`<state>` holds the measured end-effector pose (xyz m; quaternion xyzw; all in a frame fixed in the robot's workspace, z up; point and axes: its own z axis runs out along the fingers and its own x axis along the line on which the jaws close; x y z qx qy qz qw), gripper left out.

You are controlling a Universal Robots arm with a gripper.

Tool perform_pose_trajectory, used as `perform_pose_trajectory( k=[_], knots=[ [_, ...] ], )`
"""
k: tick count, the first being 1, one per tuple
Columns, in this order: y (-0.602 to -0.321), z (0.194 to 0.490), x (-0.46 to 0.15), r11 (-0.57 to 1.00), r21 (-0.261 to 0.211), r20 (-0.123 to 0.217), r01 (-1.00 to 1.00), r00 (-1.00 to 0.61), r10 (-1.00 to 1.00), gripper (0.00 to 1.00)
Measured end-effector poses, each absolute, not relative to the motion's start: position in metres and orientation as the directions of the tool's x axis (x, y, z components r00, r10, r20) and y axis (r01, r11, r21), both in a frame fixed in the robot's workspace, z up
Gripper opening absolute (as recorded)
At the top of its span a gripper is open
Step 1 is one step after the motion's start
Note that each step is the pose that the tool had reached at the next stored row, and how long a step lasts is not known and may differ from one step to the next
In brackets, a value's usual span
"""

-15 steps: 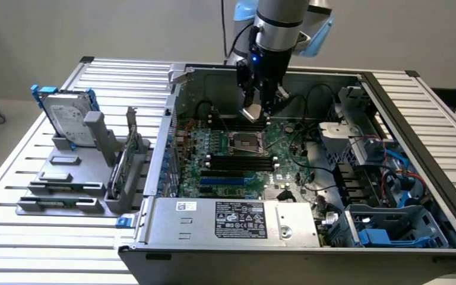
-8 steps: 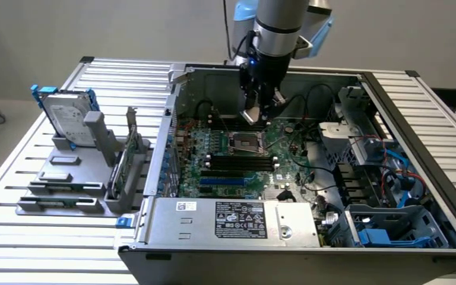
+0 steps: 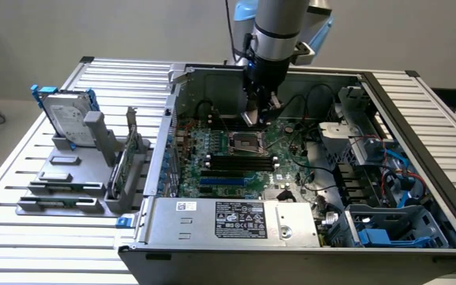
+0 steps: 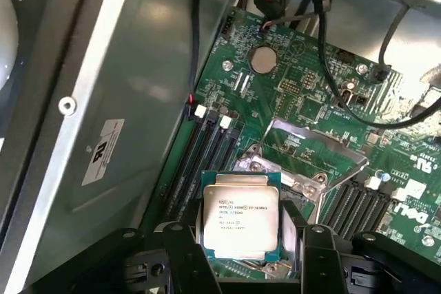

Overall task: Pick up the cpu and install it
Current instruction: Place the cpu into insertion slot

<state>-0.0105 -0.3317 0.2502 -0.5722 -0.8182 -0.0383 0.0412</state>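
The gripper (image 4: 242, 246) stands spread wide, its two black fingers (image 4: 185, 251) set against opposite edges of the cpu (image 4: 238, 215), which it holds flat between them. The cpu is a thin square chip on a green backing, with a silvery-grey metal top plate, rounded corners and lines of small dark print (too fine to read in full). It hangs clear of the green board (image 4: 303, 94), close to the socket (image 4: 313, 153), a square with a shiny metal frame that the chip partly covers from the wrist view. Black memory slots (image 4: 200, 149) run beside the socket, and a round silver coin battery (image 4: 263, 60) and black cables (image 4: 331, 67) lie farther off. In the exterior view the gripper (image 3: 260, 113) reaches down into an open computer case (image 3: 386, 107), its tip close above the dark socket (image 3: 244, 141). Outside the case, at the exterior view's left, a silver hard drive (image 3: 66, 116) with blue brackets stands upright in a grey rack (image 3: 69, 178) on the slatted metal bench (image 3: 22, 237).
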Motion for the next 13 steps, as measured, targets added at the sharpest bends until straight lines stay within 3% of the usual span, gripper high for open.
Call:
perform_pose_trajectory(
  k=[13],
  knots=[
    [-0.332,0.238,-0.013,0.170,0.007,0.111,0.985,-0.170,0.979,0.55]
  ],
)
